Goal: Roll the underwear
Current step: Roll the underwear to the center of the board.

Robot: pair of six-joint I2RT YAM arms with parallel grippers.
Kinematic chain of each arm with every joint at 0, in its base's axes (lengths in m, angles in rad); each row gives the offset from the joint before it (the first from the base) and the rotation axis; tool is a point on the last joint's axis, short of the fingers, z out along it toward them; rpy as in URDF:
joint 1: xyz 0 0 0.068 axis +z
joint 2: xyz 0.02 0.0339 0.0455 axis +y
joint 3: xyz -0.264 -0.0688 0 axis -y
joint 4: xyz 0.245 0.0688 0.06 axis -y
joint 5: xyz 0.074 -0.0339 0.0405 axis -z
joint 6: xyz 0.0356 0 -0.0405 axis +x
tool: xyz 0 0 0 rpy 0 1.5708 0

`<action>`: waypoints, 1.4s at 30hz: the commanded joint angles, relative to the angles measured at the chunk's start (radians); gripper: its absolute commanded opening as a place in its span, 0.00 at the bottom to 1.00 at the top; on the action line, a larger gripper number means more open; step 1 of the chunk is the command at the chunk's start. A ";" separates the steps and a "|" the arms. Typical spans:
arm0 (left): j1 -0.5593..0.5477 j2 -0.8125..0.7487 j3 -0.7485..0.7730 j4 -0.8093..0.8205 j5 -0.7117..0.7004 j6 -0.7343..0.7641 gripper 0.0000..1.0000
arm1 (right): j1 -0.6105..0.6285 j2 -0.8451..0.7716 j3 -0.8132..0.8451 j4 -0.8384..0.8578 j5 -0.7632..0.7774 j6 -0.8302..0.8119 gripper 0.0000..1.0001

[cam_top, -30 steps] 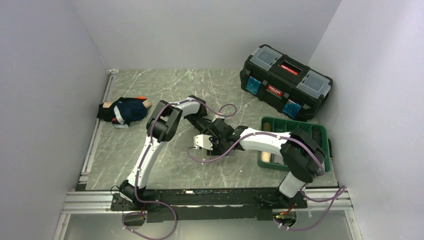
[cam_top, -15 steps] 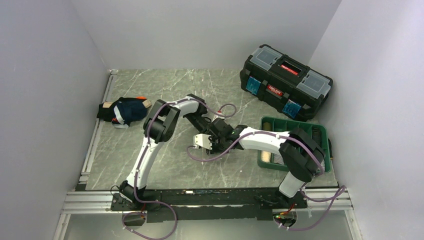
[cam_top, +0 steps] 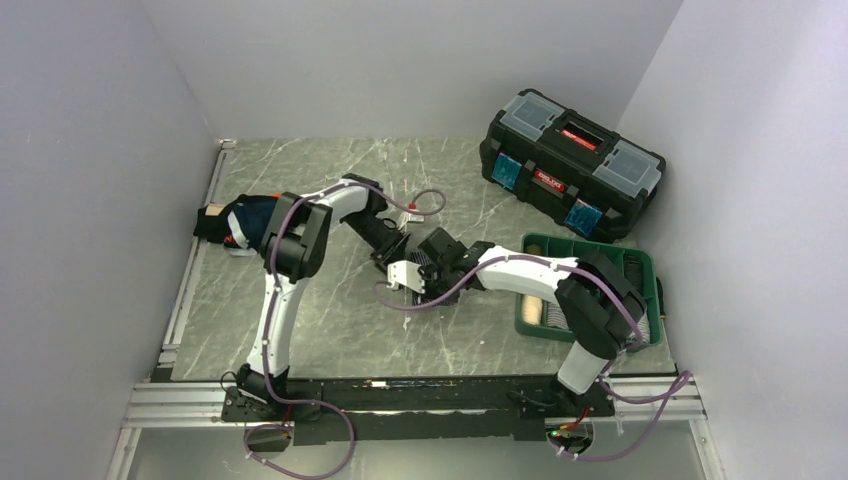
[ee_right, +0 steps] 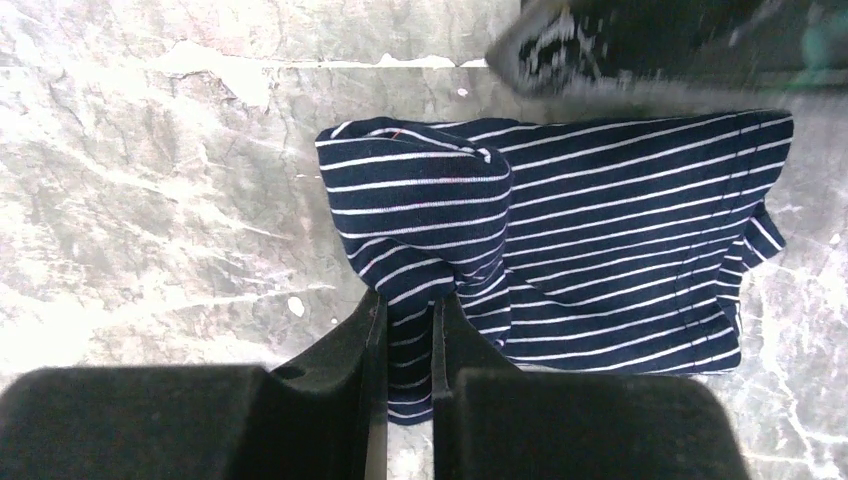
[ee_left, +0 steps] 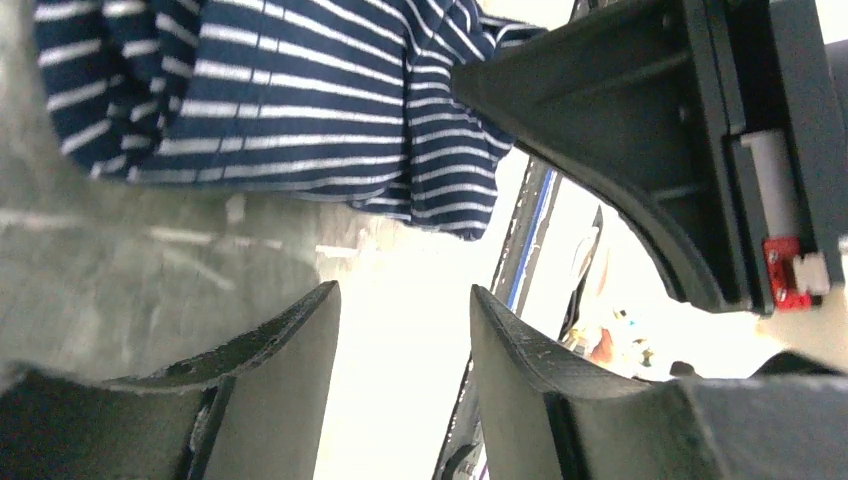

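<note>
Right wrist view shows navy white-striped underwear [ee_right: 600, 230] crumpled, partly folded

Soft cloth underwear [ee_right: 620, 230]: navy ground, thin white stripes throughout. Flat stone-look table top [ee_right: 150, 150]: grey-green, marbled with irregular white veins. Heap of small cloth garments [cam_top: 245, 222] at the left: dark navy, with orange and tan patches. Rectangular plastic toolbox [cam_top: 570, 160]: black body, red latch, translucent grey lid panels, blue front panels. Plastic compartment tray [cam_top: 580, 245]: green. Enclosure walls [cam_top: 400, 70]: plain pale grey.
</note>
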 commanded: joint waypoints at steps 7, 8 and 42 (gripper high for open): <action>0.194 -0.361 -0.253 0.272 -0.070 -0.176 0.55 | -0.111 0.103 0.182 -0.399 -0.355 -0.002 0.00; 0.216 -0.394 -0.285 0.311 -0.083 -0.204 0.55 | -0.128 0.124 0.220 -0.442 -0.388 -0.015 0.00; -0.343 -1.013 -0.797 1.010 -0.712 -0.044 0.73 | -0.369 0.753 0.819 -1.051 -0.792 -0.299 0.01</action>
